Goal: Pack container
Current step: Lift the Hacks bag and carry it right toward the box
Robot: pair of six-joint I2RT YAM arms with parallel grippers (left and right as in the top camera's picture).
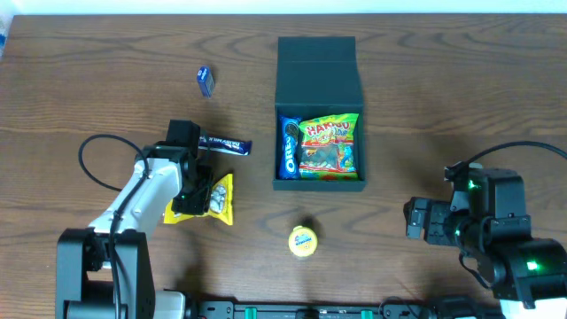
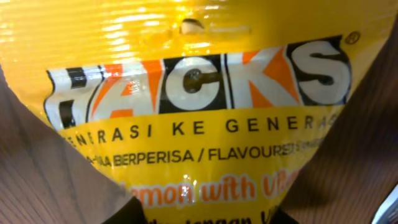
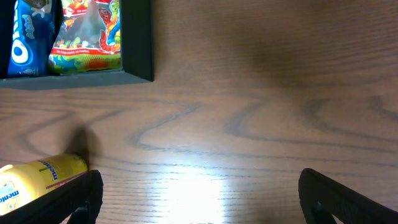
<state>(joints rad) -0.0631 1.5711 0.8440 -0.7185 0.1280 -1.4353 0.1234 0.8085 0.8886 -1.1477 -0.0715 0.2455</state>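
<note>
While the container stands open at the far middle of the counter, its lid flap thrown back on the far side, packing is judged partly done. An Oreo packet lies along its left wall. A Haribo bag covers the rest of the floor that shows.

Four items are noted outside the container:
- a yellow tub just off its near wall
- a dark blue bar to its left
- a small blue packet further left and toward the far edge
- a yellow Hacks sachet to its near left

The step in hand, as judged, is the pick-up of the sachet by the left arm. The left tool is down on the sachet's middle. The left wrist view is filled by the printed face, so I cannot tell whether the tool is clenched or released.

The next move calls for a firm pinch and a lift clear of the counter. The sachet then has to be carried over the container's left wall and set on top of the goods already inside.

As for pose, the left arm reaches forward with the elbow bent and the wrist turned down. The right arm is folded by its base, well off to the container's near right. The right tool is spread wide and grasps nothing. It faces the container's near wall, with the tub beside one finger.
</note>
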